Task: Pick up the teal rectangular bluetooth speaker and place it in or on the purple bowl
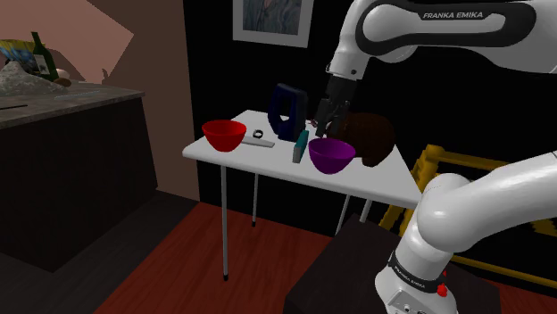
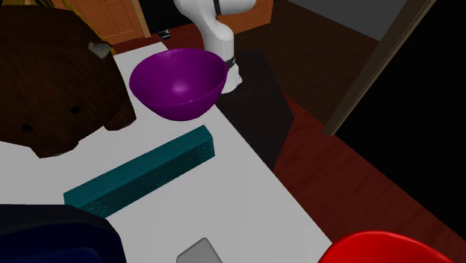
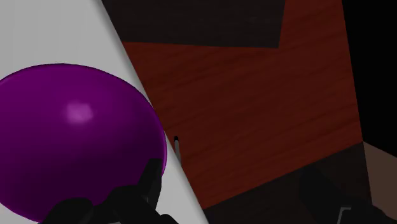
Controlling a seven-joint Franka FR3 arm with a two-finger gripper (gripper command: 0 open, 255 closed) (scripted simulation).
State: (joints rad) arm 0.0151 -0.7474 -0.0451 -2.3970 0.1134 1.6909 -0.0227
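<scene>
Step in hand: reach, pre-grasp. Nothing is picked yet. The gripper (image 1: 332, 112) hangs above the white table (image 2: 246, 202), roughly over the gap between the teal speaker (image 2: 142, 175) and the purple bowl (image 2: 179, 78). It's empty and spread wide: in the wrist view the two fingers (image 3: 147, 183) stand well apart with nothing between them. That camera looks down on the bowl and the table edge, so I judge I'm off target, nearer the bowl than the speaker.

Next move, as I see it: shift over the speaker, turn the wrist so the fingers straddle its narrow width rather than its length, then come down and close.

Speaker: a long slim teal bar lying on the table near the bowl, one end pointing toward it, not touching. Fine dotted grille on the long side, plain top. A brown lump (image 2: 52, 82) sits close by its long side, so I'd watch clearance there.
</scene>
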